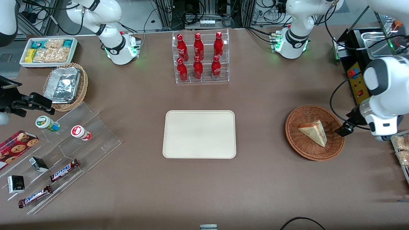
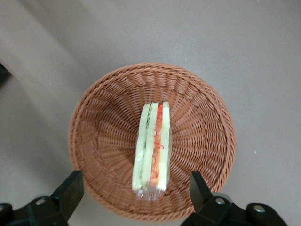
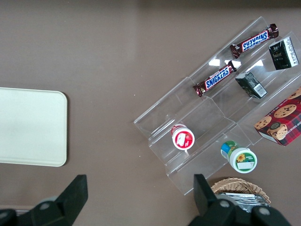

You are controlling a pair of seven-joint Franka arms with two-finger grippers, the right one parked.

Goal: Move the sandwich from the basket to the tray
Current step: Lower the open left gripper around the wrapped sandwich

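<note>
The sandwich [image 1: 314, 132] is a pale bread wedge in clear wrap, lying in the round reddish-brown wicker basket [image 1: 294, 127] toward the working arm's end of the table. Its cut edge [image 2: 153, 143] shows green and red filling layers. My left gripper [image 1: 346, 127] hovers above the basket's rim, on the side away from the tray. In the left wrist view the gripper [image 2: 135, 188] is open, its two black fingers [image 2: 70, 188] spread wide with the sandwich's end between them and well below, untouched. The cream tray [image 1: 199, 153] lies flat at the table's middle with nothing on it.
A clear rack of red bottles [image 1: 200, 57] stands farther from the front camera than the tray. A clear stepped display with snack bars and cups [image 1: 64, 150] sits toward the parked arm's end. Black equipment [image 1: 358, 64] stands beside the working arm.
</note>
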